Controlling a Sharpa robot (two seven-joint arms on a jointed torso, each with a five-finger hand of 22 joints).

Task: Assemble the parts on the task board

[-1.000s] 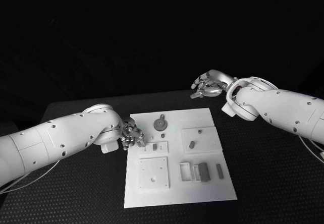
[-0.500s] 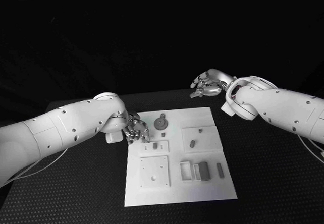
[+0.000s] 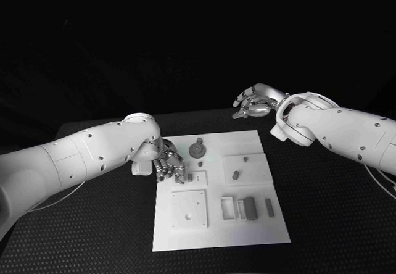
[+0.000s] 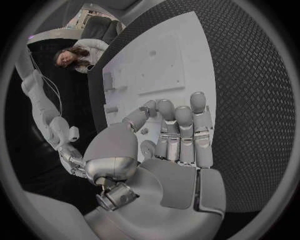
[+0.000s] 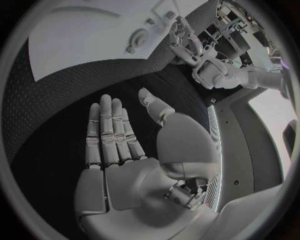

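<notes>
My left hand [image 3: 166, 163] hangs over the far-left region of the task board [image 3: 219, 225], at its left edge toward the far end. Fingers extended and side by side, pointing down at the board, a small part most likely pinched between thumb and index finger. In the left wrist view the same hand [image 4: 169, 150] shows flat, fingertips [image 4: 197, 100] over the white plate [image 4: 156, 60], thumb tip brought up to the index fingertip.

A small dark part [image 3: 190, 177] lies just beside my left fingertips, on the board. Cannot tell whether a finger touches it. A round disc-shaped part [image 3: 197, 150] with a short stem lies near, toward the far end of the board.

My right hand [image 3: 254, 103] is well apart from the board, raised beyond its far-right corner, over the black table [image 3: 345, 216]. Right wrist view: the hand [image 5: 125, 150] is flat and spread, palm bare, fingers straight, thumb out to the side.

Board contents, nearer end: a square raised plate [image 3: 189, 210] with small holes at left; to its right a slotted holder [image 3: 228, 209], a dark block [image 3: 249, 209] and a thin dark bar [image 3: 269, 208], side by side. Right middle: a square panel carrying two small pieces [image 3: 238, 173]; their form is too small to make out.
</notes>
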